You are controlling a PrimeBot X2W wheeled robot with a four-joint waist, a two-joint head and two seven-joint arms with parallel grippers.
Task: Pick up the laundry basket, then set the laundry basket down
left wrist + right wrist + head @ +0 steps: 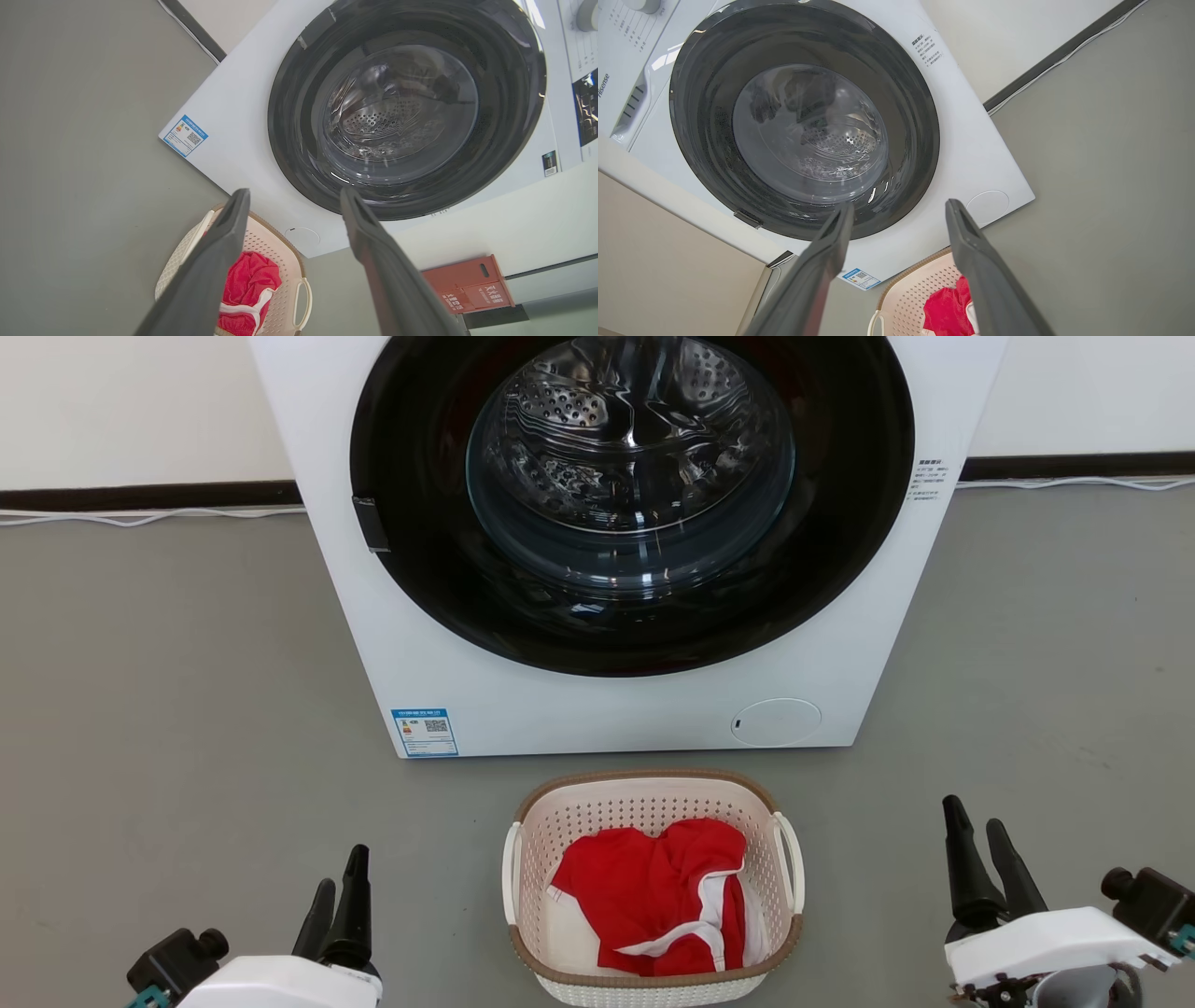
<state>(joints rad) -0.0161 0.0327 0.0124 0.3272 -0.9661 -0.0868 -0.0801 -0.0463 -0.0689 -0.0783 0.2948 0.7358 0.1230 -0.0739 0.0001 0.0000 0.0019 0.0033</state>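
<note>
The laundry basket (pixel 653 803) is cream-white and perforated, with a brown rim and white side handles. It stands on the grey floor just in front of the washing machine and holds a red-and-white garment (pixel 658 896). My left gripper (pixel 341 887) hovers open to the basket's left, well clear of it. To the basket's right my right gripper (pixel 976 826) is open too, nothing between its fingers. The left wrist view catches the laundry basket (pixel 289 266) low down, beyond the open left gripper (pixel 294 198). In the right wrist view the laundry basket (pixel 920 289) lies below the open right gripper (pixel 899 210).
A large white washing machine (pixel 616 709) with a dark round glass door, shut, stands right behind the basket. Grey floor (pixel 187 709) spreads on both sides. A wall with a dark skirting and a white cable (pixel 140 518) runs behind. A red box (pixel 467 284) sits beside the machine.
</note>
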